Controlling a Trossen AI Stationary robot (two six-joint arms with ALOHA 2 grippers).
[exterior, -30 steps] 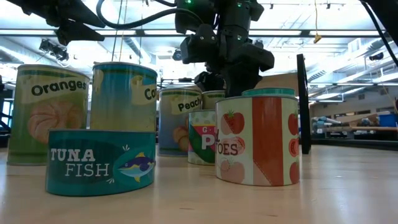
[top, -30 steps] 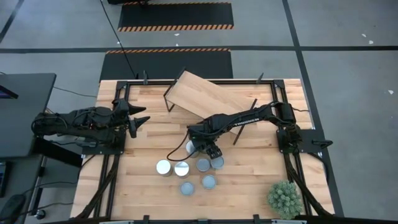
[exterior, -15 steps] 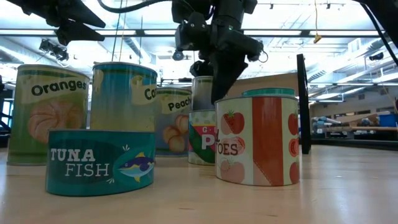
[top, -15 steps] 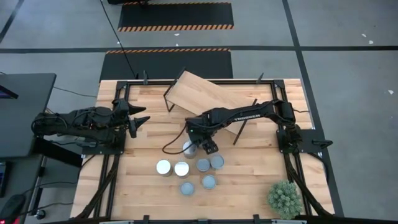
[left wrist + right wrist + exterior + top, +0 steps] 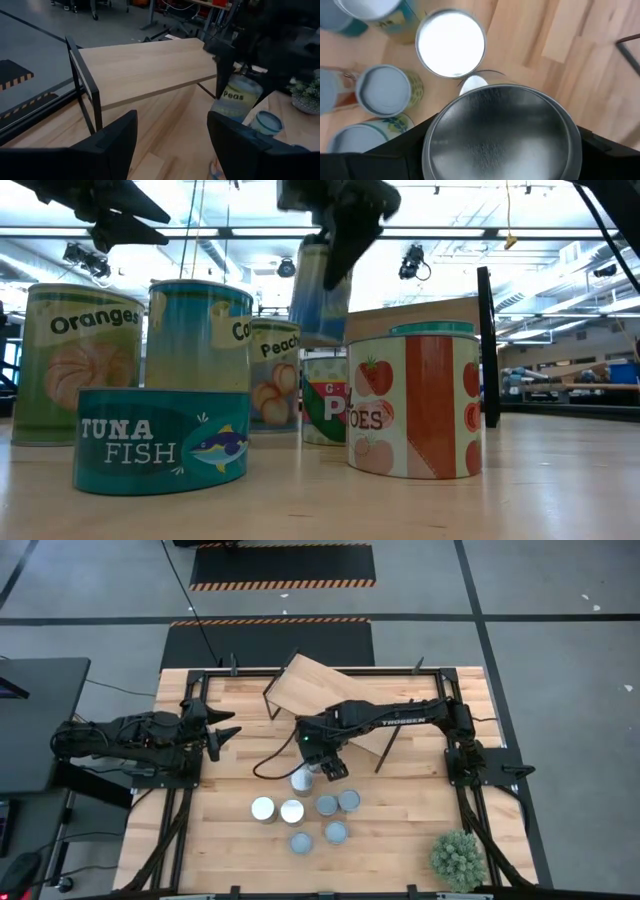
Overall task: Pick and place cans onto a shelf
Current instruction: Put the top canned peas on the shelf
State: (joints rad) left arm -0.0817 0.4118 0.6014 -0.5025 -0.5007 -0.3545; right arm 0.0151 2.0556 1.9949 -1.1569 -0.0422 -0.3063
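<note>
My right gripper is shut on a silvery-topped can labelled "Peas", held above the cluster of cans. It shows raised in the low view. Several other cans stand on their bases on the tabletop, among them a white-topped one just below the gripper and a blue-grey-topped one. The light wooden shelf stands askew on dark legs at the far side. My left gripper is open and empty at the table's left, also in its wrist view. My right gripper pinches the Peas can between its two fingers, one finger on each opposite side of the can's wall just under the top rim. The fingers come from above, pointing down. The can hangs lifted clear of the table, slightly tilted.
A spiky green potted plant stands at the near right corner. The tuna can and tomato can stand nearest the low camera. Black frame rails run along the table's left and right sides.
My right gripper has risen and moved only slightly sideways, still above the cluster. The Peas can, which stood among the others on the table, is now lifted clear and hangs above them, slightly tilted.
</note>
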